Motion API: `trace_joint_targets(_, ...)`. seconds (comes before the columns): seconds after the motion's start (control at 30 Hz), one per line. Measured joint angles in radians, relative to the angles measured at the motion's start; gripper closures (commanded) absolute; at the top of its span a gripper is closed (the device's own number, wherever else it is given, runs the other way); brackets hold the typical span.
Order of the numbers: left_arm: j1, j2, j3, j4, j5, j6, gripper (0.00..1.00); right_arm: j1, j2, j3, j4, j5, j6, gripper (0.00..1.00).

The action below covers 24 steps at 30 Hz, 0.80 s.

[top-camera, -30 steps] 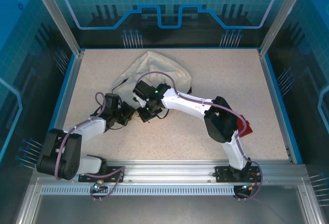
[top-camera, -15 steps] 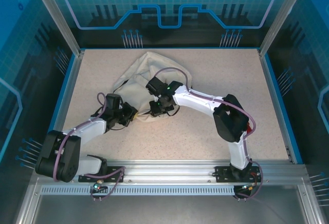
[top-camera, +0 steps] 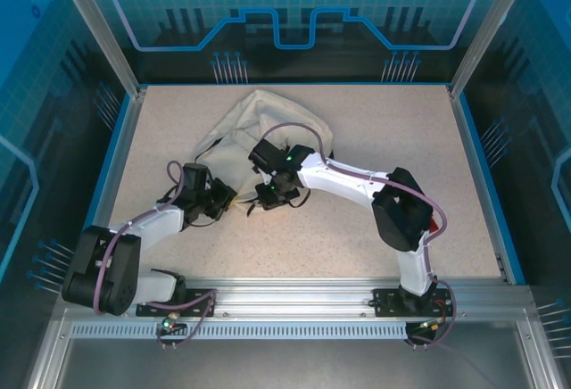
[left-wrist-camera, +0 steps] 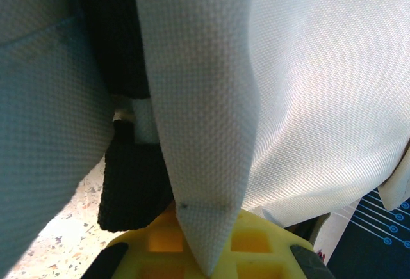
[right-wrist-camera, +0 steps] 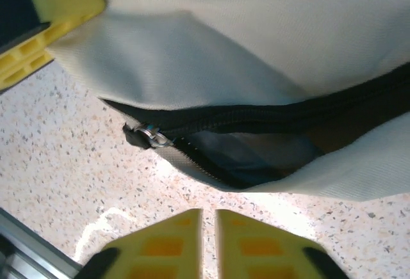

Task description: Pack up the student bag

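The student bag lies crumpled at the middle back of the table, cream fabric with dark straps. My left gripper is at its near left corner, shut on a fold of the bag's fabric that runs down between the yellow fingers. A dark strap hangs beside that fold. My right gripper hovers over bare table just in front of the bag's zip opening. Its jaws stand slightly open with nothing between them. The zip pull lies free at the opening's left end.
The speckled table has free room right of the bag and along the near edge. A sliver of something red shows behind the right arm's elbow. Blue rails and glass walls bound the table. My left gripper's yellow finger shows in the right wrist view.
My right gripper swung right and away, then came back a little toward the near left. Its jaws have parted a little. The left arm has held still on the fabric.
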Motion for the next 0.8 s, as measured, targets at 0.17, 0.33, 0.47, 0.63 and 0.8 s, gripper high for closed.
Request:
trace_joint_targets(0.17,0.0,0.0,0.0,0.013,0.015,0.0,1.0,0.002,-0.008,0.0,-0.004,0.025,0.011,0.58)
trace_joint_targets(0.33,-0.007,0.0,0.0,0.018,0.034,0.023,1.0,0.0,-0.029,-0.051,0.04,0.041,0.102,0.57)
trace_joint_targets(0.47,-0.058,0.0,0.018,-0.023,0.033,0.071,1.0,-0.056,-0.107,-0.189,0.103,0.048,0.192,0.47)
trace_joint_targets(0.63,-0.155,0.002,0.055,-0.083,0.024,0.13,0.98,-0.174,-0.199,-0.292,0.158,0.013,0.258,0.38)
trace_joint_targets(0.8,-0.202,0.025,0.087,-0.14,0.003,0.174,0.81,-0.172,-0.177,-0.27,0.183,-0.052,0.27,0.4)
